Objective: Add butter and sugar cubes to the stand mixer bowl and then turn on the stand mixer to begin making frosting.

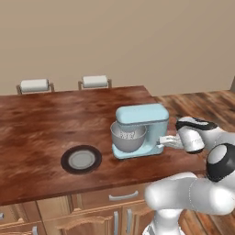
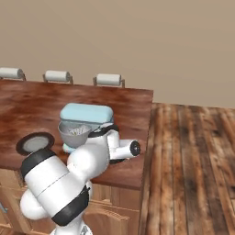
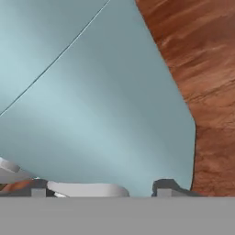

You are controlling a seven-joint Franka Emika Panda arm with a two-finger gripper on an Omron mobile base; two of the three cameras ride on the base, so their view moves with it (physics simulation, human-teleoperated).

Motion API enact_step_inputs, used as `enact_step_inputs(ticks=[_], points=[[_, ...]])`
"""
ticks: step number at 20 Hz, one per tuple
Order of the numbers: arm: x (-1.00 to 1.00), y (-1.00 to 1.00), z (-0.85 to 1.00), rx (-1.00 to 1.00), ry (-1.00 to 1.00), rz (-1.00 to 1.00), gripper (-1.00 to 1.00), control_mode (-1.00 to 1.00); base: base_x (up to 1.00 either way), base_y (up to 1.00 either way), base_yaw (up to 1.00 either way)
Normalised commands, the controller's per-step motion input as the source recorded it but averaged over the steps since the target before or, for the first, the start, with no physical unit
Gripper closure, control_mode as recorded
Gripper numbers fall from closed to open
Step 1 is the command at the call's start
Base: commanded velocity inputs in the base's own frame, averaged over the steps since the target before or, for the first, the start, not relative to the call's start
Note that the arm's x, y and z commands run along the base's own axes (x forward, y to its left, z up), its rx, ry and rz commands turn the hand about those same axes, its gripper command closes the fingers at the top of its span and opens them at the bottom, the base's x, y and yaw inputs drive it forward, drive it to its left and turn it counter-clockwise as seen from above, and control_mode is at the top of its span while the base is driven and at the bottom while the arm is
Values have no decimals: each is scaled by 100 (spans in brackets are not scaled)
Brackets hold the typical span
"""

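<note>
From the left base view, the light blue stand mixer (image 1: 140,128) stood on the brown wooden counter (image 1: 41,124), its round grey metal bowl (image 1: 128,137) under the head, the gripper (image 1: 161,141) against its base. The right base view showed a flat dark round plate (image 2: 34,143) nearby. In the hand view, the fingertips (image 3: 170,187) stood apart, holding nothing.

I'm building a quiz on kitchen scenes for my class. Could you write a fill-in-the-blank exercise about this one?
1. The stand mixer is light ____ in colour.
2. The stand mixer bowl sits under the mixer's ____.
3. The dark plate lies on the ____ counter.
4. The gripper is right beside the mixer's ____.

Missing words: blue; head; wooden; base
</note>
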Motion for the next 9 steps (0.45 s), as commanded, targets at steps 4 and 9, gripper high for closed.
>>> enact_step_inputs(ticks=[4, 9], points=[[14, -57, -5, 77, 25, 9, 100, -100, 0, 0, 0], [14, -58, -13, 75, 35, 8, 100, -100, 0, 0, 0]])
